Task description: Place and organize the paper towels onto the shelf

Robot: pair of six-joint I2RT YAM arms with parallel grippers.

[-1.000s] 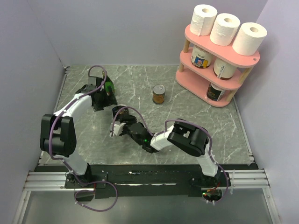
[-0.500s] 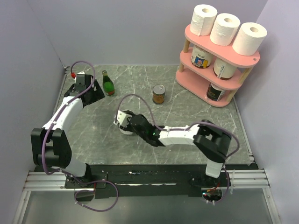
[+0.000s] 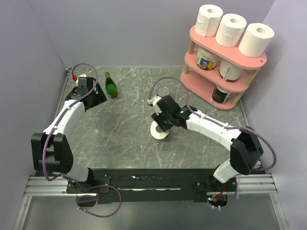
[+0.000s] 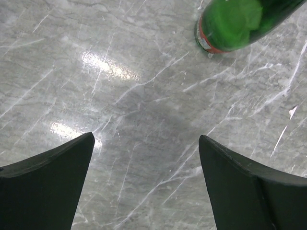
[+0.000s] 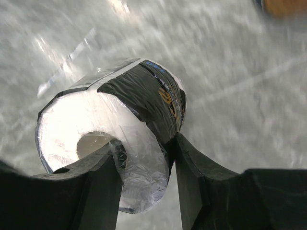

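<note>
Upright in a row on the top board of the pink three-tier oval shelf (image 3: 226,53) with light wooden posts: three plain white paper towels (image 3: 231,29), cores up. On the lower tiers, labelled jars (image 3: 230,70), writing too small to read.

Mid-table, a fourth plastic-wrapped white paper roll (image 5: 91,124) pinched between the narrowly parted fingers of the right gripper (image 5: 145,143). Black label with a gold round mark and blue lettering, illegible. Resting on the table or lifted: cannot tell.

Just behind it, a small tin can (image 3: 163,91).

At far left, left gripper (image 4: 145,139) spread wide, empty, above the grey marbled table (image 3: 124,129), near a green glass bottle (image 4: 235,21).
</note>
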